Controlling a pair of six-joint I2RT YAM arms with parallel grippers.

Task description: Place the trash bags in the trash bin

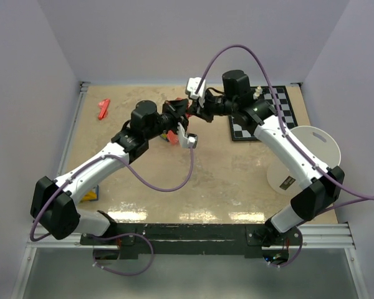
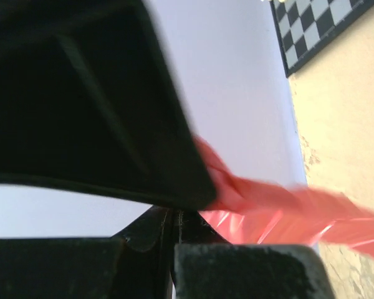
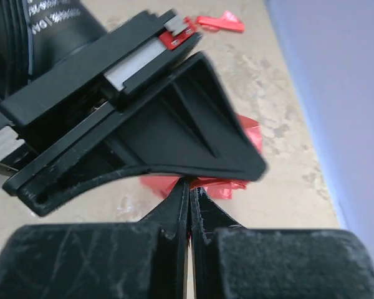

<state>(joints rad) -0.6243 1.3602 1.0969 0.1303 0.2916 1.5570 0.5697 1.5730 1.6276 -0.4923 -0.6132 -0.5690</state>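
Observation:
The trash bag [image 2: 287, 208] is thin red-pink film held above the table where the two arms meet; in the top view only scraps of the trash bag [image 1: 174, 105] show between the black fingers. My left gripper [image 2: 174, 215] is shut, with the film bunched at its tips and trailing off to the right. Tip to tip with it, my right gripper [image 3: 190, 185] is shut too, the trash bag [image 3: 227, 187] pinched at its end. In the top view the left gripper [image 1: 182, 113] and right gripper [image 1: 195, 113] nearly touch. The white trash bin [image 1: 305, 159] stands far right, apart from both.
A checkerboard [image 1: 280, 112] lies at the back right, behind the right arm. A small solid red piece [image 1: 103, 109] lies at the back left. A small blue-and-yellow object [image 1: 91, 194] sits under the left arm. Walls close the table on three sides.

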